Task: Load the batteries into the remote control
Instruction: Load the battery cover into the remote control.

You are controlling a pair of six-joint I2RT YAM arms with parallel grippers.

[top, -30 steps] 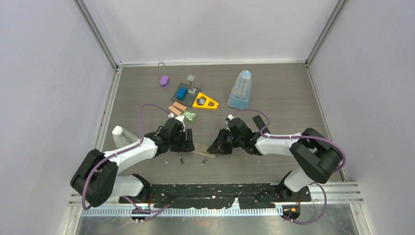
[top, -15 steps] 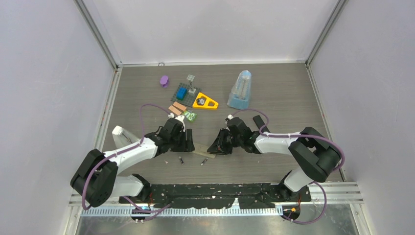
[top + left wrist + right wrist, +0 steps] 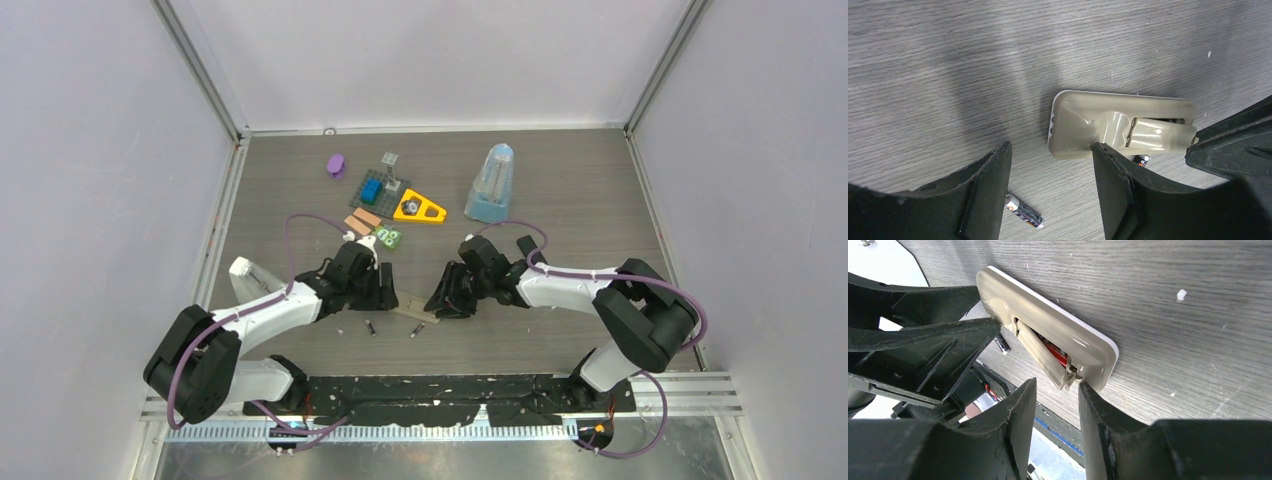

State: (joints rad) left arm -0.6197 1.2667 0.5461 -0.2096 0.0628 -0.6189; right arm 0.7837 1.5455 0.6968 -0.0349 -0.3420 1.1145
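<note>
Remote control [image 3: 1083,125] is found face down on the bench [image 3: 580,200], in its nearer half, between the two arms. Its cream back is turned up, and a white rim shows beneath. The battery lid [image 3: 1039,347] is tilted up at one end, and a red-wrapped battery [image 3: 1054,352] is seen inside the opening. A loose battery [image 3: 1024,216] lies on the bench near the remote, and a second battery [image 3: 1142,159] is half hidden behind a finger. The left fingers [image 3: 985,190] are spread apart with nothing between them, one tip against the remote's near side. The right fingers [image 3: 1108,435] are parted a little, with the lid's raised end just at their tips, unclamped. The bench is grey wood grain with pale flecks, and it is enclosed by plain pale walls [image 3: 440,60].
</note>
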